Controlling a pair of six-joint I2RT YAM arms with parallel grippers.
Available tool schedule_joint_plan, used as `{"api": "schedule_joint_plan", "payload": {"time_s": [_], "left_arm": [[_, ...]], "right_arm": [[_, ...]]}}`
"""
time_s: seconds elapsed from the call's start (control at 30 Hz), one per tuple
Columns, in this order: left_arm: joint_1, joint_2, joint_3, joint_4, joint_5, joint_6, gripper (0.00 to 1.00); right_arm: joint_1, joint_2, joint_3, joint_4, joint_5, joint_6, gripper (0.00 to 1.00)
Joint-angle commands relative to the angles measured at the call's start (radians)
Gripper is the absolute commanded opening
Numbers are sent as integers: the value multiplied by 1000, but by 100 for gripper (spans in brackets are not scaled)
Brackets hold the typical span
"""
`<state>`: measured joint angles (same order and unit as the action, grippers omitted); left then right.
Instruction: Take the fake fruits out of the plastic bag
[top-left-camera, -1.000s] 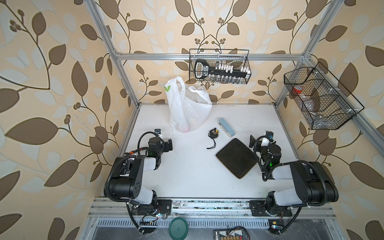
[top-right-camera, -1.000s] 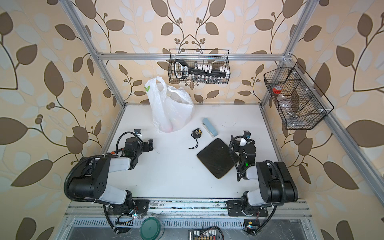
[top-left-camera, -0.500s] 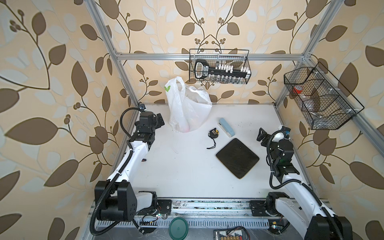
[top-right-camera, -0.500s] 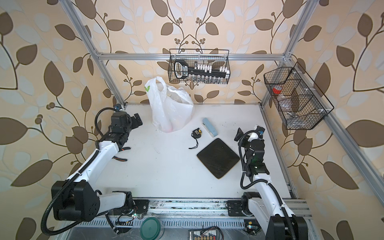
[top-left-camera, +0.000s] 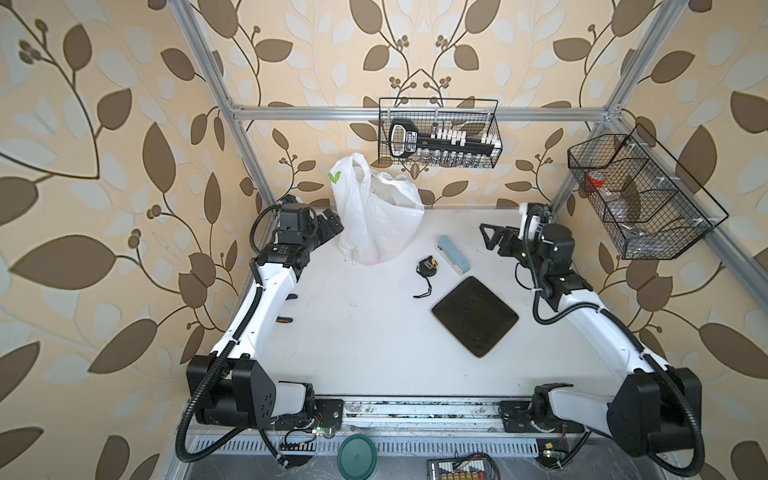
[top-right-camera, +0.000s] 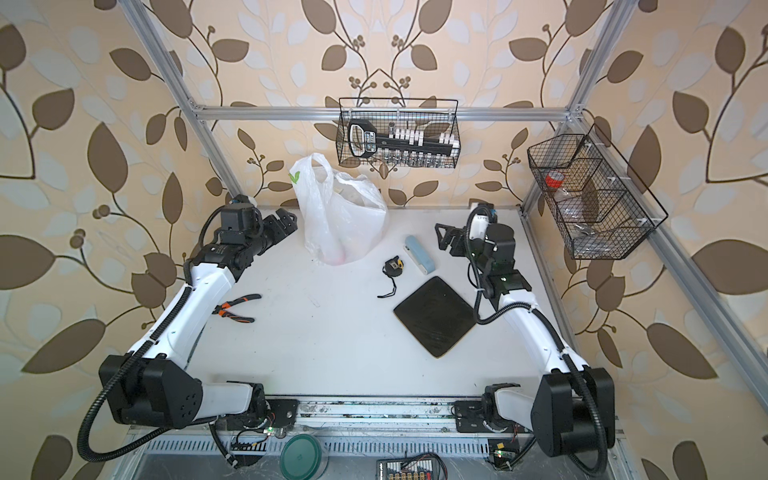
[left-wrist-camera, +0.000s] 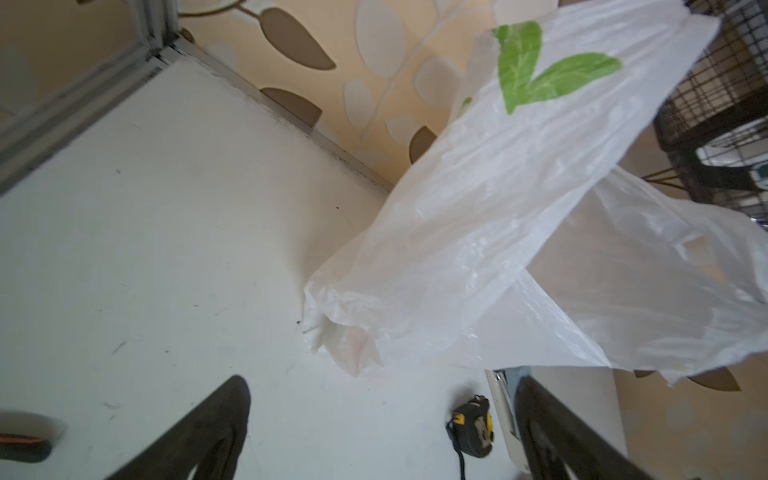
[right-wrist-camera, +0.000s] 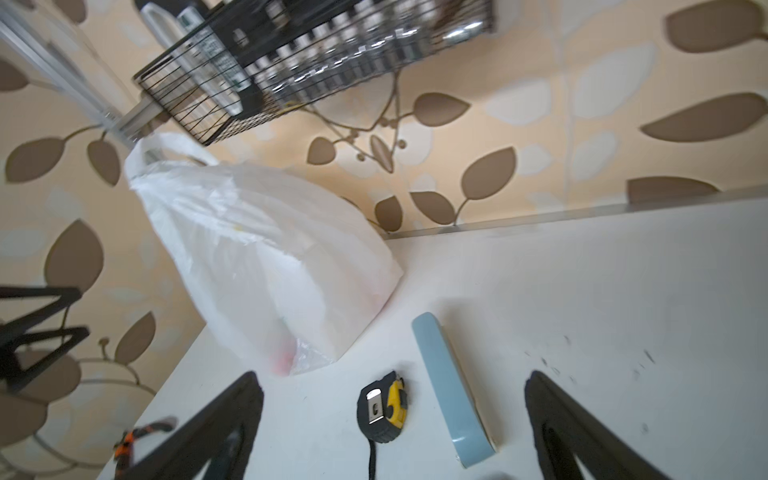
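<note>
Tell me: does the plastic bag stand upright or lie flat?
Upright: in both top views the plastic bag rests on its base with a loop handle raised above it.

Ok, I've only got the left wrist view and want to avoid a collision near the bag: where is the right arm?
Observer: The right gripper hangs toward the back right of the table, jaws open and empty, apart from the plastic bag. A blue case lies between them.
Operator: Which way does the bag's mouth face?
Observer: Up. In both top views the bag stands upright near the back wall, one handle loop raised.
Operator: Any fruit out yet?
Observer: None on the table. The fake fruits show only as a reddish blur through the bag's base.
</note>
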<state>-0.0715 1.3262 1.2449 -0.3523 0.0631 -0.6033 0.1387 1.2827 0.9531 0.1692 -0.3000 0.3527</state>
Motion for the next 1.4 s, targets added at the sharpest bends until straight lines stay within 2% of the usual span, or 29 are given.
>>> {"api": "schedule_joint_plan", "payload": {"time_s": [0.0,0.2,0.27,0.47,0.57,0.63,0.8,0.93,1.03,1.37], "left_arm": [[-29,-15,43,-45,54,-75,99],[-60,-14,61,-67,42,-104,99],[-60,-17,65,-88,35,-106,99],[-61,-41,64,-139,13,-112,99],[-60,-58,65,-162,4,-121,99],[-61,-70,66,-178,1,-132,98],[-61,-73,85,-199,42,-180,97],[-64,-53,116,-209,59,-205,96],[-64,-30,162,-208,51,-202,96],[-64,104,422,-295,-9,-174,98]], "right_arm": [[81,91,70,37,-75,-143,100],[197,372,269,197,-12,-230,99],[216,470,360,211,32,-226,97],[259,734,609,256,49,-223,91],[284,820,687,300,99,-225,81],[294,862,727,320,105,-227,70],[310,879,748,322,86,-225,29],[321,814,660,336,30,-222,6],[345,734,559,348,-3,-225,0],[481,505,251,330,-9,-292,0]]}}
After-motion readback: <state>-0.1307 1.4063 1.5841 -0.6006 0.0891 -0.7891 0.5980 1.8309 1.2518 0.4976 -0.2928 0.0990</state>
